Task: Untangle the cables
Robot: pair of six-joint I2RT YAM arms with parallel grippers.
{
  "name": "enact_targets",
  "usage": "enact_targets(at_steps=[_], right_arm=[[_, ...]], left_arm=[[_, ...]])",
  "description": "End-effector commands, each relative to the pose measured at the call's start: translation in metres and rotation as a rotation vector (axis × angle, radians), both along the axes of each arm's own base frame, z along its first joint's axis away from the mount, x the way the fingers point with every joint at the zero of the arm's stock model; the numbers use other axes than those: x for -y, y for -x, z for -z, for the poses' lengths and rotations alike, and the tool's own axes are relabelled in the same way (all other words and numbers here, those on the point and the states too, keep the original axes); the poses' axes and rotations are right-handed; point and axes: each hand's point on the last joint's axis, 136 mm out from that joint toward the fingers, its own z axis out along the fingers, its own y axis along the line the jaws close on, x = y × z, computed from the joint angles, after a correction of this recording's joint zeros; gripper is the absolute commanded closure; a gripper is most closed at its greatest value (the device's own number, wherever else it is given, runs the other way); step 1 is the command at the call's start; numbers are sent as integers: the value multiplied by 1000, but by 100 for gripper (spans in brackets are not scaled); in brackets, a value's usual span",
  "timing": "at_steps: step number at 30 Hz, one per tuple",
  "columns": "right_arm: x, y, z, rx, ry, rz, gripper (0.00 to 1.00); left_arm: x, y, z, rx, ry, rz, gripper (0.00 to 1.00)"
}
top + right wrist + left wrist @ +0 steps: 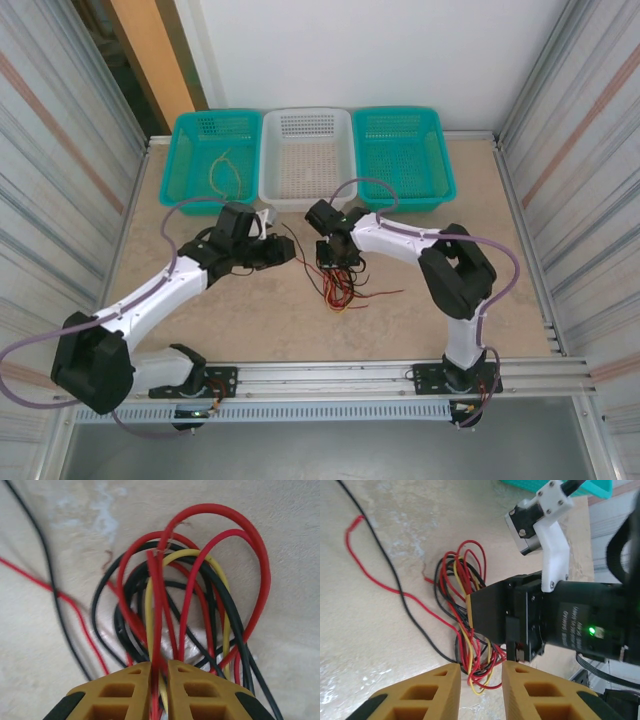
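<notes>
The right tool is closing on the tangled cables, whose loops lie just ahead of the nearer left tool, its jaws apart.

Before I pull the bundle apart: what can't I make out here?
Right wrist: which cables the jaws of the right gripper are closing on; bottom edge cuts it off.
Left wrist: the cables' far side, hidden behind the right gripper's body.
Top external: single strands, too small to trace.

Robot lab cell. Beige desk boxed in by ribbed panels; two robot arms bolted to an aluminium rail; plastic sorting baskets beyond the left hand.
</notes>
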Motion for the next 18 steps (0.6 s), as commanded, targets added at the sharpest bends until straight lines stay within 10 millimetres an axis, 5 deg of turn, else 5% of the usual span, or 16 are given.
enact_targets(at_steps=[1,3,5,18], right_arm=[[-3,-3,5,-52,10,20,82],[-1,-2,9,-52,29,19,81],[2,-2,3,-33,47,15,97],[-5,22,-132,449,5,-206,100]], left_arm=[[-13,5,2,2,-8,-13,71],[-14,6,0,0,1,-9,71],[-13,7,-3,4,9,-7,71],[37,-1,-60,48,230,71,61]])
